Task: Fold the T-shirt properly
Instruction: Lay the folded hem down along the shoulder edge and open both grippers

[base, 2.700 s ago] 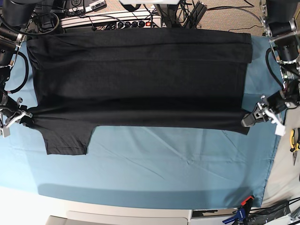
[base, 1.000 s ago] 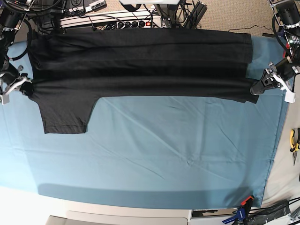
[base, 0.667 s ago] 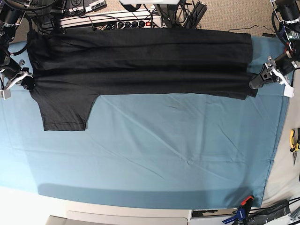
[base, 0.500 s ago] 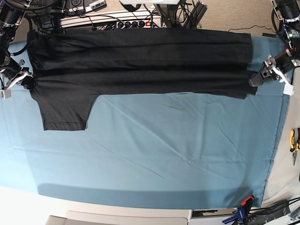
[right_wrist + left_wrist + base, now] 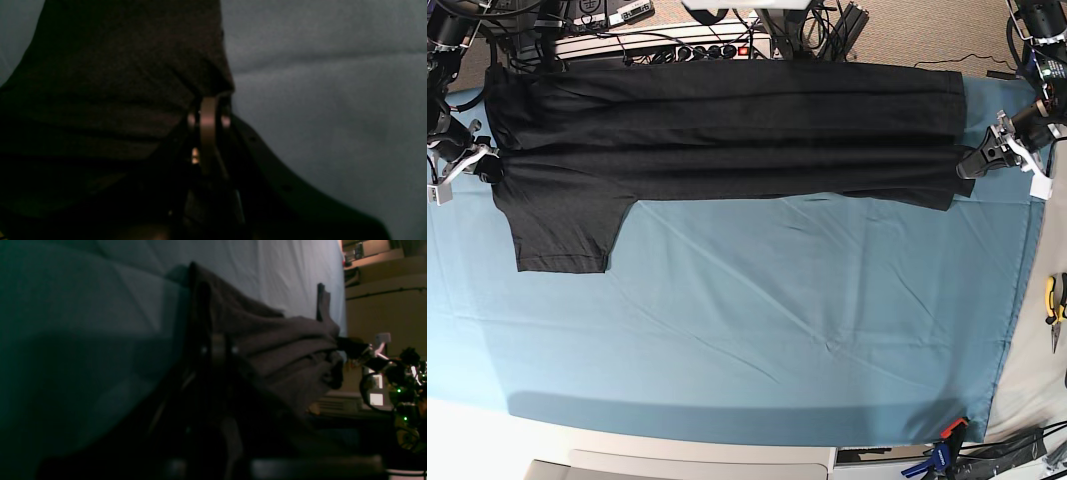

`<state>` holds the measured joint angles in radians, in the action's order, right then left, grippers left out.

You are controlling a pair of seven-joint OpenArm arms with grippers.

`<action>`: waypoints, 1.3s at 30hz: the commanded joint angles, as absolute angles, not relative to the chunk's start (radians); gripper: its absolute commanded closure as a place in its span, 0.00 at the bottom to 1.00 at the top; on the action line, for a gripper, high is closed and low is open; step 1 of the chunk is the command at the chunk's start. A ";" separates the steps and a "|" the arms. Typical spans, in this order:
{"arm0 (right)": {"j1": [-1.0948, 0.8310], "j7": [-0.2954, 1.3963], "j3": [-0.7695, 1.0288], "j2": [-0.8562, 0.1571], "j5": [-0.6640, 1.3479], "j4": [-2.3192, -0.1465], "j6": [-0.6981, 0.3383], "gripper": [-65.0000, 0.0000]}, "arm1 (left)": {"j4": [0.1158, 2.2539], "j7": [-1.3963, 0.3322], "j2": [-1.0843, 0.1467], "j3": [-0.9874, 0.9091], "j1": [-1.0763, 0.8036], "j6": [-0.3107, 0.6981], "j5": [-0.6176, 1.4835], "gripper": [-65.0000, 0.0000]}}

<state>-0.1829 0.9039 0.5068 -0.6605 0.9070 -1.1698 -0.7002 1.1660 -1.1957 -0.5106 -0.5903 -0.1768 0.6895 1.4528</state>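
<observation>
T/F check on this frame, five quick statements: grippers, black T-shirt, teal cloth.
1. Both grippers are shut on the black short-sleeved cotton T-shirt. True: the left gripper pinches one end, the right gripper the other.
2. One sleeve lies flat, pointing toward the near side of the teal-blue table cloth. True: it sits at the right gripper's end.
3. The shirt's multicolour print faces up. False: only plain black fabric shows.
4. The shirt covers the whole cloth. False: it lies along the far side, and the near half is bare.
5. Yellow-handled pliers lie on the shirt. False: they lie off the cloth, at the table's edge on the left arm's side.
</observation>
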 commanded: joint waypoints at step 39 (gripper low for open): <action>-0.175 0.930 0.521 -0.736 0.941 -1.185 -0.698 1.00 | 1.183 -1.234 -0.537 -0.677 -0.172 0.698 1.484 1.00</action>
<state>-0.1829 0.9527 0.5068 -0.7071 0.9401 -1.1709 -0.7006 1.1660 -1.2560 -0.5102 -0.6674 -0.1772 0.6899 1.4582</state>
